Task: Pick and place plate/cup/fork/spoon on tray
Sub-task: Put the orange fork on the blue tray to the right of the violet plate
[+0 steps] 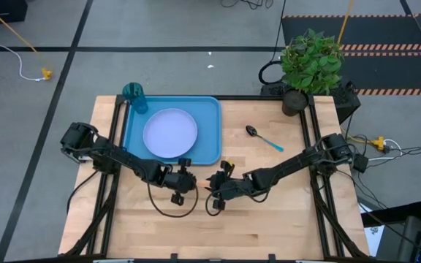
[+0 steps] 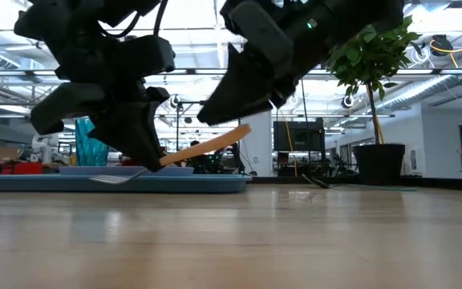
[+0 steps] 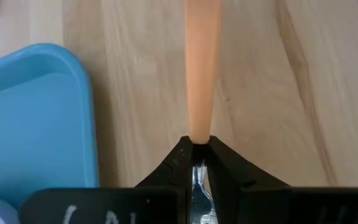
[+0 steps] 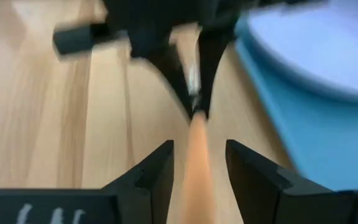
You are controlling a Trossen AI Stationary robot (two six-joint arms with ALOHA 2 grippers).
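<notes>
The fork, with an orange-tan handle (image 2: 211, 146) and metal tines (image 2: 115, 178), hangs between my two grippers just off the blue tray's (image 1: 209, 109) near right corner. My left gripper (image 1: 183, 180) is shut on it. My right gripper (image 4: 197, 165) is open, with a finger on either side of the handle's free end and a gap showing on both sides. The pale plate (image 1: 170, 133) lies on the tray. The teal cup (image 1: 134, 96) stands at the tray's far left corner. The blue-handled spoon (image 1: 263, 137) lies on the table right of the tray. My left gripper pinches the fork between its two fingertips where the orange handle meets the metal neck (image 3: 198, 142). The fingers slant down from the table's left. The handle (image 3: 201, 62) runs on past the fingertips. The fork is tilted, tines low by the tray's near rim and free end raised.
A potted plant (image 1: 311, 62) stands at the table's far right corner. Bare wood (image 1: 218, 226) lies toward the near edge in front of both grippers. The tray's right part (image 1: 207, 142) beside the plate is uncovered.
</notes>
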